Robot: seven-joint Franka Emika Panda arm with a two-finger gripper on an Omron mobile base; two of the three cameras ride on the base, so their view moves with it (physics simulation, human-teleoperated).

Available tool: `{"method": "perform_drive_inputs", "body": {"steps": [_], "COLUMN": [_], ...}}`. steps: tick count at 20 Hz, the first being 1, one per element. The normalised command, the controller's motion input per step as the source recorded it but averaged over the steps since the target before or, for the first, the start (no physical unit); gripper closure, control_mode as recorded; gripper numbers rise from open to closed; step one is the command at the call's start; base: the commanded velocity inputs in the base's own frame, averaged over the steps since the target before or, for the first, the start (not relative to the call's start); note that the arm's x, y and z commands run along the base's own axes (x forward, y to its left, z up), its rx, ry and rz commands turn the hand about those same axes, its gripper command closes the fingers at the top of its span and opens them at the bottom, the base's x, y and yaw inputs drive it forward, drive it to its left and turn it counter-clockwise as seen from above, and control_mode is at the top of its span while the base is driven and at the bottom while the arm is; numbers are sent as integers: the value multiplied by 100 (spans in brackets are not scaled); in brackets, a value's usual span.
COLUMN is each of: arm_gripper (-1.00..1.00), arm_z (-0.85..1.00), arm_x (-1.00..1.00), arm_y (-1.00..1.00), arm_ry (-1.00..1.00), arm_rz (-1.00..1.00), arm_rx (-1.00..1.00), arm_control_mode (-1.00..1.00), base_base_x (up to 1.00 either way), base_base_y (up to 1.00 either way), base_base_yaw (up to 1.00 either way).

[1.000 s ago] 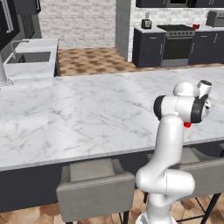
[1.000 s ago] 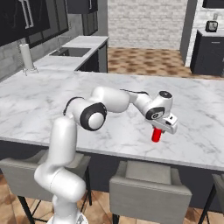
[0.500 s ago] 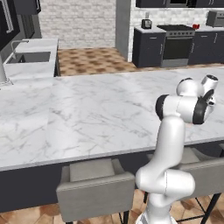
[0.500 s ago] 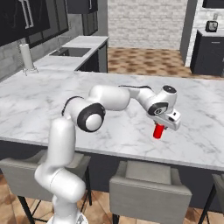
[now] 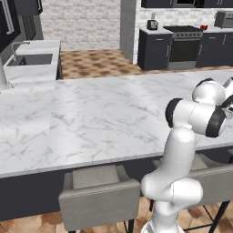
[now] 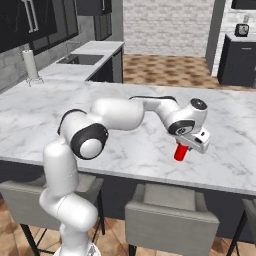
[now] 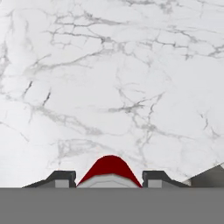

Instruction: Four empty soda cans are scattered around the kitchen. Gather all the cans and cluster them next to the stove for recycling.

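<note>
Lifted slightly and carried rightward since a second ago, the can (image 6: 180, 151) hangs above the marble surface (image 6: 125, 145) near its front edge, the jaws (image 6: 186, 147) closed on its top. Far across the kitchen stands the stove (image 5: 183, 43).

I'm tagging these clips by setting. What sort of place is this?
A rendered home kitchen, it seems: a marble island counter with stools, a black stove on the far wall, and a sink.
</note>
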Motion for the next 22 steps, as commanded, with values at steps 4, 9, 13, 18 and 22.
{"method": "perform_drive_inputs", "body": {"steps": [4, 9, 13, 18, 22], "arm_gripper": [100, 100, 100, 100, 100], "arm_z": [18, 20, 19, 23, 43], "arm_x": [-67, -58, -60, -70, -72], "arm_y": [44, 55, 58, 52, 27], "arm_ry": [-5, -1, -2, -7, -8], "arm_rz": [-2, -3, -3, -4, -4], "arm_rx": [-4, -9, -11, -9, -4], "arm_control_mode": [-100, -100, -100, -100, -100], "base_base_x": [0, 0, 0, 0, 0], "base_base_y": [0, 0, 0, 0, 0], "base_base_yaw": [0, 0, 0, 0, 0]}}
